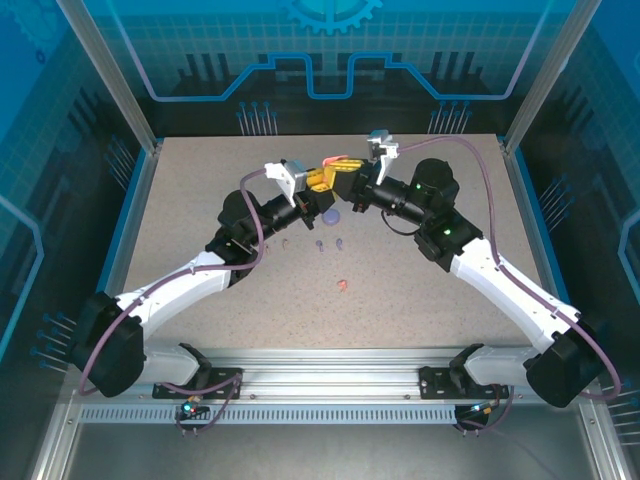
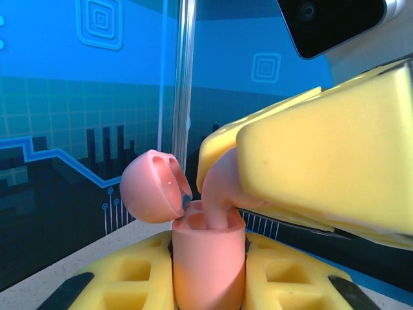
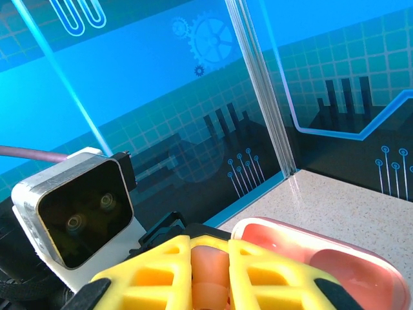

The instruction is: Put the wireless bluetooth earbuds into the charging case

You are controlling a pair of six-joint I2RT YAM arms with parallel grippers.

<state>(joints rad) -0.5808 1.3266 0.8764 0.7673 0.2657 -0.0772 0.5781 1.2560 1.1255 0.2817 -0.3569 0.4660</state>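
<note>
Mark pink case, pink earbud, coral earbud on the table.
pink case (image 2: 208, 271), left wrist view, front of body.
pink earbud (image 2: 218, 187), left wrist view, curved part entering case.
coral earbud (image 1: 343, 285), top view, its middle.

The top camera looks steeply down from above and behind, with the near edge at 6 o'clock and the whole table (image 1: 180, 220) in frame. The left wrist camera (image 3: 76, 216) and the right wrist camera (image 2: 322, 22) sit high and very close near 12 o'clock, facing each other. All three views share the pink case (image 2: 208, 265).

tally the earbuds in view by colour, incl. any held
Purple earbuds: 2, loose on the table
Coral-red earbud: 1, loose
Pale earbud: 1, loose, colour unclear
Salmon-pink earbud: 1, in the right gripper, at the open case
Total: 5
</note>
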